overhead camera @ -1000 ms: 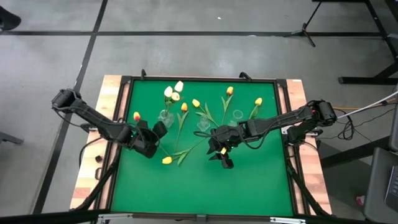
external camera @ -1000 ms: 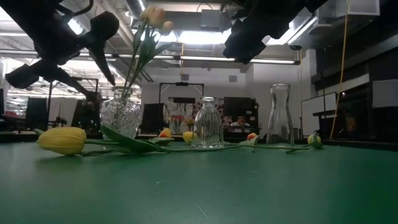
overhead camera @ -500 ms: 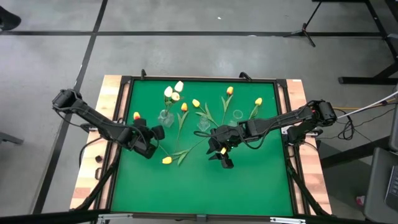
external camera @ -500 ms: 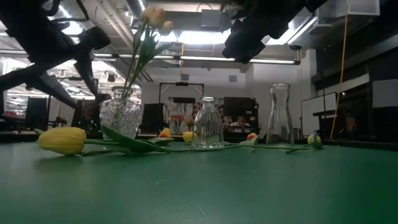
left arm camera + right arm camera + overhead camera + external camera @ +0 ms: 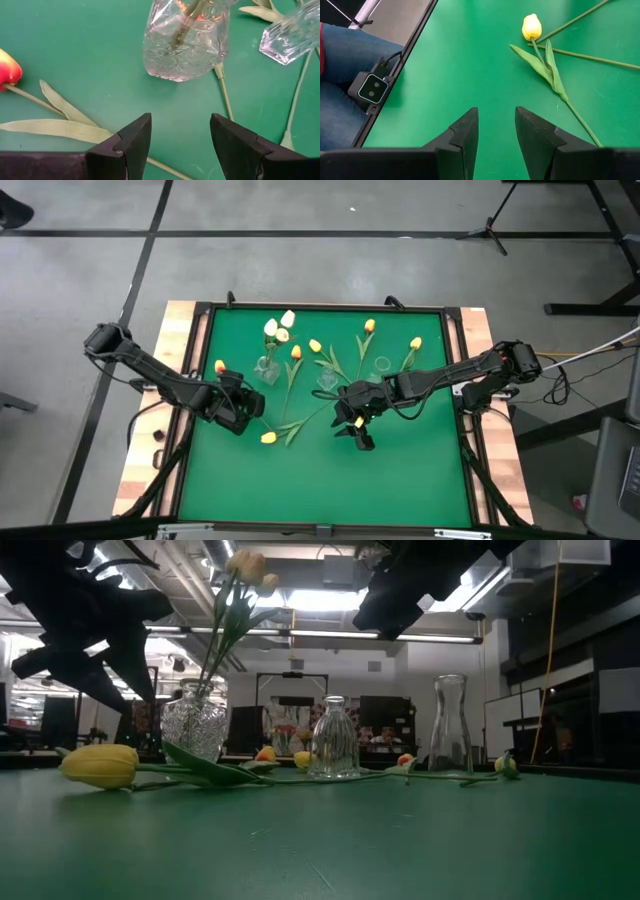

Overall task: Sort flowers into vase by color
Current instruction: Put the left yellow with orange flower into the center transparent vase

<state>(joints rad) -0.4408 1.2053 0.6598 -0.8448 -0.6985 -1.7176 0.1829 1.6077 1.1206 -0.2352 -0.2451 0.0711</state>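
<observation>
While both arms hang over the green table, no brand, label or writing can be read anywhere.

Nearest the low camera: a yellow tulip lies flat on the mat, head toward the left arm's side, its stem and leaf running toward the table's middle. Same flower in the high view and ahead of the right wrist camera.

Left gripper: above the mat just beside that tulip's head, on the left-arm side. Its fingers are spread apart with nothing between them; a stem and pale leaf lie on the mat below.

Right gripper: above the mat near the table's middle. Fingers parted, gripping nothing, bare green between them.

Next row back: a cut-glass vase holds white tulips upright-leaning. A small ribbed glass vase stands at centre, a taller plain carafe on the right-arm side; in the low view neither is seen to hold a flower.

Farther: a red-and-yellow tulip lies near the left edge. Orange-yellow and yellow tulips lie loose on the mat.

Beyond the table edge: a person's blue-jeaned leg and a small camera module on the frame.
</observation>
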